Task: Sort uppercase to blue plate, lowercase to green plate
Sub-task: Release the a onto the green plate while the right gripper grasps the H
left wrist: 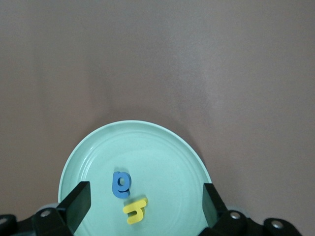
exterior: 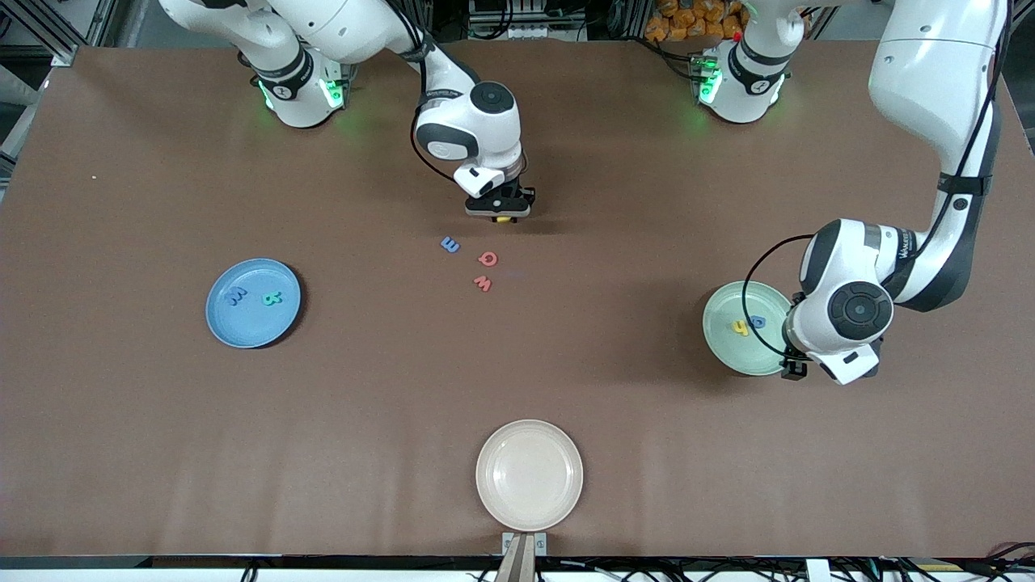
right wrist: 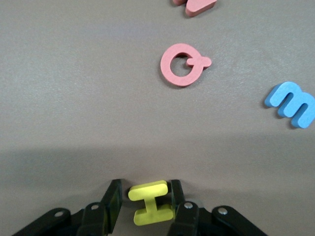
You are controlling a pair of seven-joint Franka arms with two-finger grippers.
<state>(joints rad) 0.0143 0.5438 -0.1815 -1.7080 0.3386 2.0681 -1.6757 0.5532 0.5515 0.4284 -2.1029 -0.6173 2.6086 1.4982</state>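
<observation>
The letter Q (exterior: 487,259) lies mid-surface. Just beside it, nearer the camera, lies the small w (exterior: 483,283); beside it toward the right arm's end, another small letter (exterior: 449,245). Farther from the camera than the Q, the H (exterior: 503,218) lies on the surface between the right gripper's (exterior: 502,215) parted jaws. Well apart from the Q:
- toward the right arm's end, a plate (exterior: 222,323) holding two letters
- toward the left arm's end, a second plate (exterior: 724,339) holding two letters, under the left gripper (left wrist: 145,199), whose jaws are spread
- nearer the camera, a third plate (exterior: 529,505)
</observation>
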